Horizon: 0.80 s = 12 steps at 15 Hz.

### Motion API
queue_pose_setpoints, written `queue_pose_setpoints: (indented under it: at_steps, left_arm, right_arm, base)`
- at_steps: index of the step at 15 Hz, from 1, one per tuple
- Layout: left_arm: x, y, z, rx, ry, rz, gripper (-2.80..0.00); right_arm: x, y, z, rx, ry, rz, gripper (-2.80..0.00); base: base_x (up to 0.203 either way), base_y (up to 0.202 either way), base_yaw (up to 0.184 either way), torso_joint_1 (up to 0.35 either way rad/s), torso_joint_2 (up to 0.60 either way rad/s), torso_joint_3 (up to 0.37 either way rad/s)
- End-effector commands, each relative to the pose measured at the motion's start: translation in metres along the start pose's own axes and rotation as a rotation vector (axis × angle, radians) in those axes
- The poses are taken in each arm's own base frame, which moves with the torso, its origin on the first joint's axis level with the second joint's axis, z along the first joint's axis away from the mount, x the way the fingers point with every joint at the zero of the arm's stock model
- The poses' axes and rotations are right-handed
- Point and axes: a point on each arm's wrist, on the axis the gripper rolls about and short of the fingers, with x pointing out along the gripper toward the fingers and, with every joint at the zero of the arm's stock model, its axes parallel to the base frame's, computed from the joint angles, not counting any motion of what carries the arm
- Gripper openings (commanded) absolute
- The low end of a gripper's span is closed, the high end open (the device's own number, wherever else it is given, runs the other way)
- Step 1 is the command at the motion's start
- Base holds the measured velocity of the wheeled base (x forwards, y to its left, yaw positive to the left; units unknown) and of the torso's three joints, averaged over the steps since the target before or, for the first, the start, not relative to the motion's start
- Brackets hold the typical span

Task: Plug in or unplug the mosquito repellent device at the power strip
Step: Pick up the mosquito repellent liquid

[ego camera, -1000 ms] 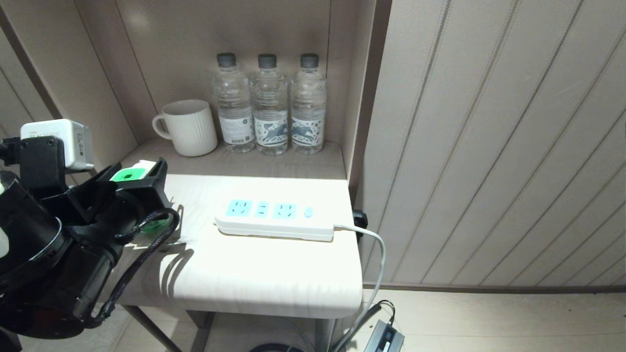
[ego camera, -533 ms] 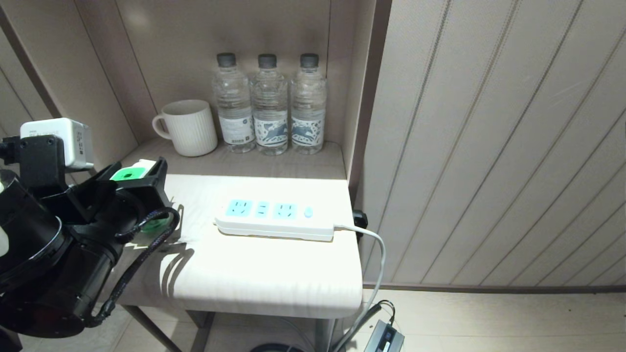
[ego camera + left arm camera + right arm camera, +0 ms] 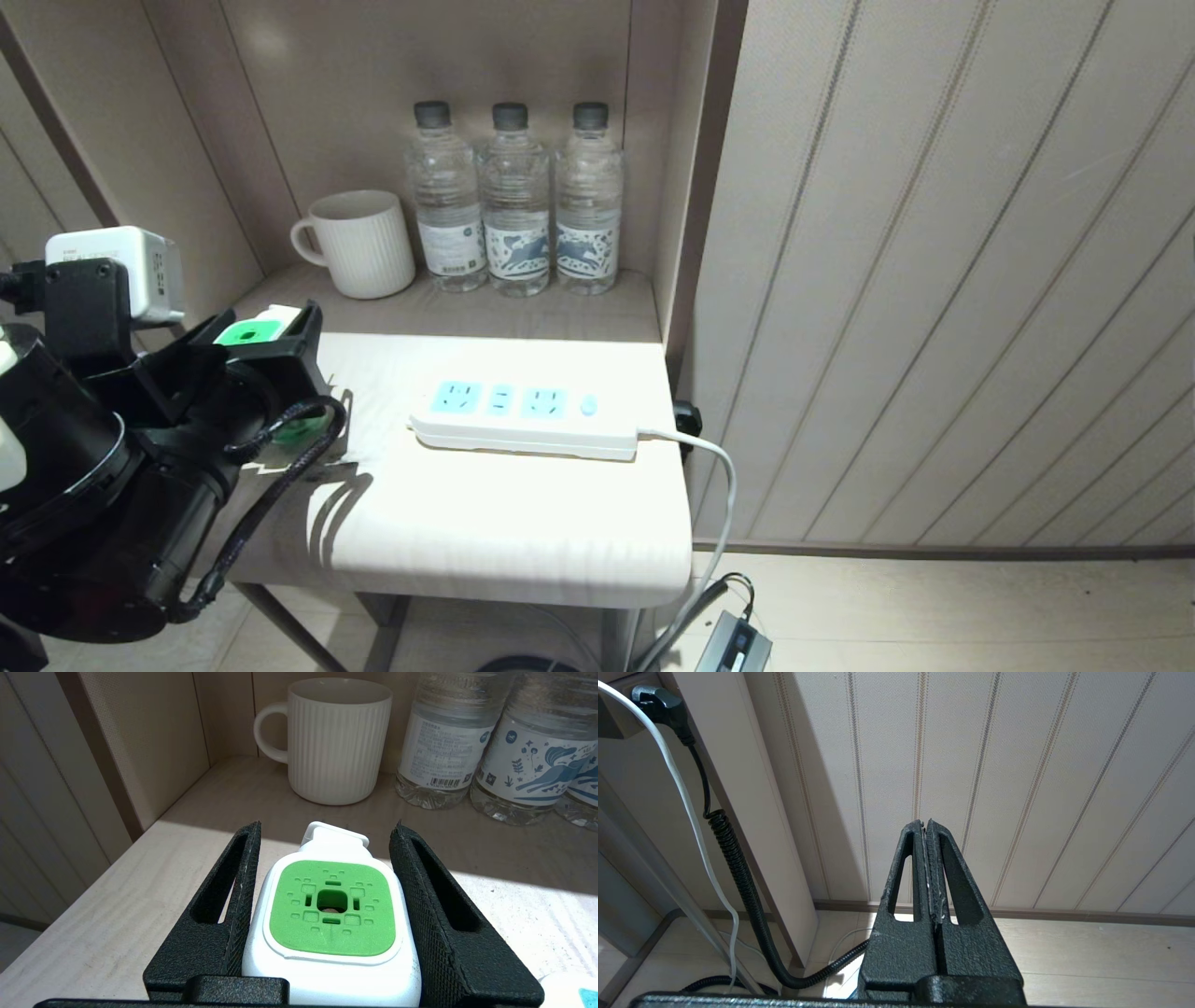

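The mosquito repellent device stands near the left edge of the small table, its white cap with bright green top facing up and the green bottle showing below. My left gripper reaches in from the left and is shut on the cap, one black finger on each side. The power strip lies flat mid-table to the device's right, its light-blue sockets empty, and its corner shows in the left wrist view. My right gripper hangs parked low beside the wall, shut and empty.
A white ribbed mug and three clear water bottles stand at the back of the niche. The strip's white cord drops off the table's right edge toward a black adapter on the floor. Wall panels close the right side.
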Motion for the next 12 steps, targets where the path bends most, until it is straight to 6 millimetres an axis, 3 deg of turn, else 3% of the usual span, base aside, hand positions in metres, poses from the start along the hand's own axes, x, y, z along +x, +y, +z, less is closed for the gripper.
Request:
queue_pose_setpoints:
  at_steps: [1, 12]
  left_arm:
    - [0.0005, -0.0004, -0.0005, -0.001, -0.001, 0.005, -2.80]
    - [0.0011, -0.0011, -0.0017, 0.002, 0.002, 0.003, -2.80]
  right_arm:
    - [0.0000, 0.0000, 0.0001, 0.000, -0.001, 0.000, -2.80]
    - [0.0000, 0.0000, 0.0001, 0.000, -0.001, 0.001, -2.80]
  base:
    - [0.000, 0.000, 0.000, 0.000, 0.00, 0.000]
    - [0.000, 0.000, 0.000, 0.000, 0.00, 0.000]
